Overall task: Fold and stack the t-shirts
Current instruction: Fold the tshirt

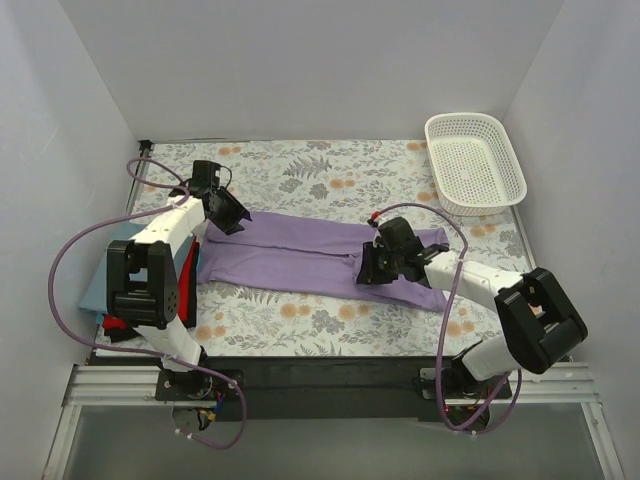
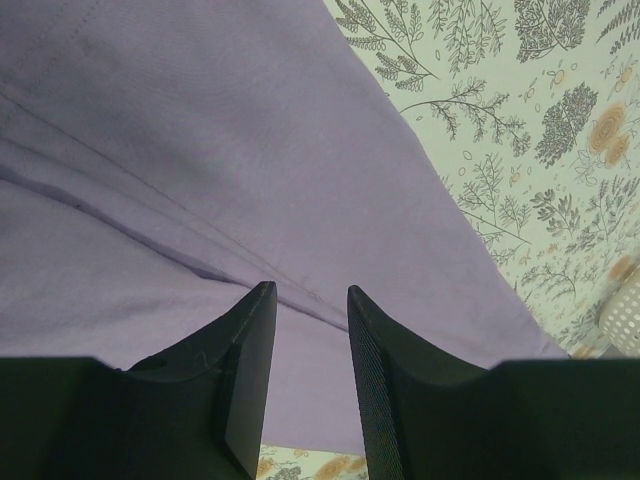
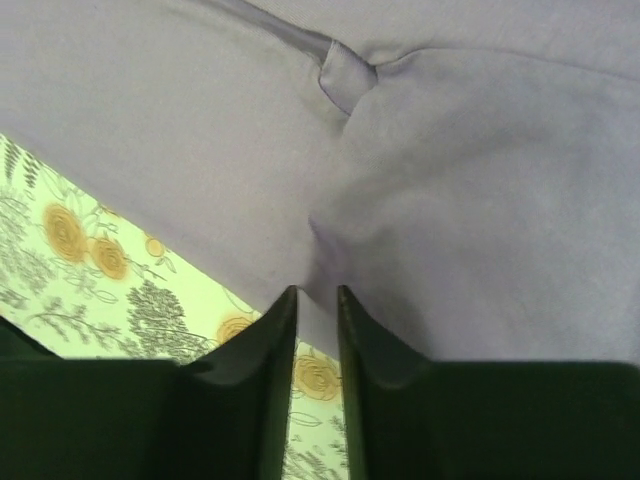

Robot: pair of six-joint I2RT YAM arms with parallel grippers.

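From above: lilac-purple short-sleeved cloth t-shirt (image 1: 300, 250) spread flat mid-table on floral-patterned cover (image 1: 300, 170), left gripper (image 1: 232, 215) at 1 end, right gripper (image 1: 368, 268) at the other. Left wrist: jaws narrowly apart over purple cloth, gripping nothing. Right wrist: jaws barely parted at a cloth pucker.

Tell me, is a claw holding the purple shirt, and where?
Left claw is open over the shirt, holding nothing. Right claw sits at a pucker in the cloth; whether it grips cannot be told.

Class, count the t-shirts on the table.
4: lilac shirt spread centrally; blue-grey shirt, red shirt and black shirt piled at the left edge. More may be hidden.
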